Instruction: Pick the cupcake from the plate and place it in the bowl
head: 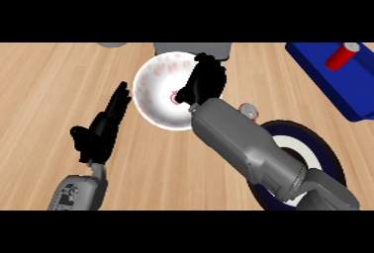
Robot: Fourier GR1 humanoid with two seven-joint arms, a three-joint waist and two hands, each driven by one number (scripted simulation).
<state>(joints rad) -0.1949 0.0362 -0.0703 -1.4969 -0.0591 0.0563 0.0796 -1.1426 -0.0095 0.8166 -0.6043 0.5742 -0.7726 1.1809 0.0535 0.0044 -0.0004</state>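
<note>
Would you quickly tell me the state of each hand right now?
Left hand: open, fingers straight, holding nothing, over the counter.
Right hand: over the white bowl, fingers curled downward; whether it holds anything cannot be told.

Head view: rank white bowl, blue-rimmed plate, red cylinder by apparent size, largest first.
1-2. White bowl and blue-rimmed plate: look about alike; the right forearm covers much of the plate, and the plate is nearer the camera, so no ranking.
3. Red cylinder: clearly smallest.
</note>
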